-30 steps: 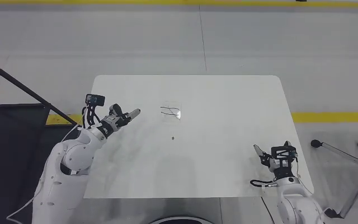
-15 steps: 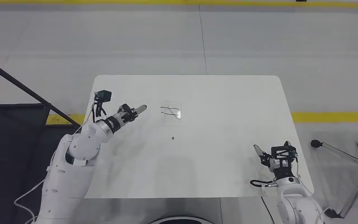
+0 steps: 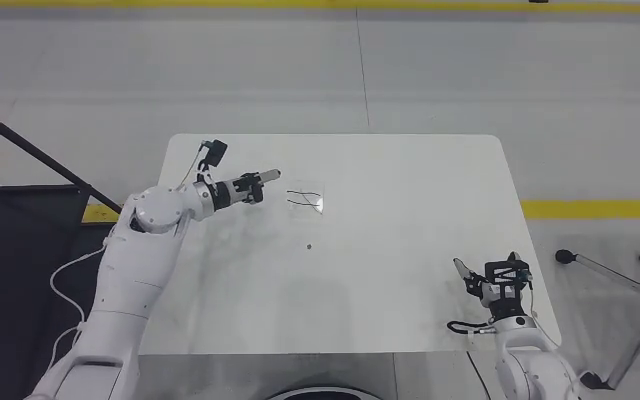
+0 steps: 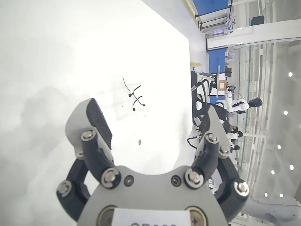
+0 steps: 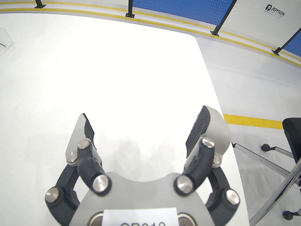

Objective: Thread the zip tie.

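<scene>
Black and thin, the zip tie (image 3: 304,197) lies on a clear tray (image 3: 319,207) toward the far middle of the white table (image 3: 420,190); from the left wrist view it shows as slender dark strands (image 4: 134,96) that curl and cross one another, and whether they are one piece or several cannot be told; a small dark speck (image 3: 309,245) sits on the tabletop nearer the robot, apart from the tray; the left gripper (image 3: 268,177) is held out over the table just beside the tray, on the tray's left, pointing toward the zip tie without touching it; its jaws stand wide apart with nothing between them, the ribbed black pad of one finger (image 4: 98,121) plain in its own wrist view, and the tie lies ahead of the gap (image 4: 152,109); the right gripper (image 3: 487,268) is at the near right corner of the table, well apart from the tie; its jaws (image 5: 145,116) are likewise spread wide and hold nothing, with bare tabletop beneath them; a corner of the clear tray (image 5: 5,39) shows far off in that wrist view.
</scene>
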`<state>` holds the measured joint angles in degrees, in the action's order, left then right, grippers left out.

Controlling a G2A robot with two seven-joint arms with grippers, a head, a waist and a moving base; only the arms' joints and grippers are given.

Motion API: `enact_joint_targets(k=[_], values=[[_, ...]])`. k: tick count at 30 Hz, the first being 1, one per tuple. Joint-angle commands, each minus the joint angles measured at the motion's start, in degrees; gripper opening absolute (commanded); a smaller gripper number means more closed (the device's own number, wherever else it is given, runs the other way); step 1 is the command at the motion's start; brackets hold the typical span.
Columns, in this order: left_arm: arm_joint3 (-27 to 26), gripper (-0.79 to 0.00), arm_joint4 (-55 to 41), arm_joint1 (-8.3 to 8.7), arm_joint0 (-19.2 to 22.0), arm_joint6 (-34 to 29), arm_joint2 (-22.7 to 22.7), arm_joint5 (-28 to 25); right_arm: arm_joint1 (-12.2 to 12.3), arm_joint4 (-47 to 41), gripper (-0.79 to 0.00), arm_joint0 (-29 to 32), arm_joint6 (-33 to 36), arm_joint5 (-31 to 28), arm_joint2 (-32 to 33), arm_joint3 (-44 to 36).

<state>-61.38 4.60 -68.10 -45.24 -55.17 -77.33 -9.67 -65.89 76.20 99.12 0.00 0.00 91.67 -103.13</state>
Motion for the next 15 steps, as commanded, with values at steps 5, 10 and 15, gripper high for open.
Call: enact_joint_targets(k=[5,10,15], values=[[0.1,0.0,0.08,0.01,0.03,0.1,-0.02,0.02,0.0,0.0,0.0,0.0,0.0,0.0,0.0,0.0],[-0.04,0.0,-0.14,-0.05,-0.45,0.65,0.26,0.05,0.0,0.0,0.0,0.0,0.0,0.0,0.0,0.0],[3.17,0.0,0.0,-0.57,1.33,2.9,2.61,0.62,0.0,0.0,0.0,0.0,0.0,0.0,0.0,0.0]])
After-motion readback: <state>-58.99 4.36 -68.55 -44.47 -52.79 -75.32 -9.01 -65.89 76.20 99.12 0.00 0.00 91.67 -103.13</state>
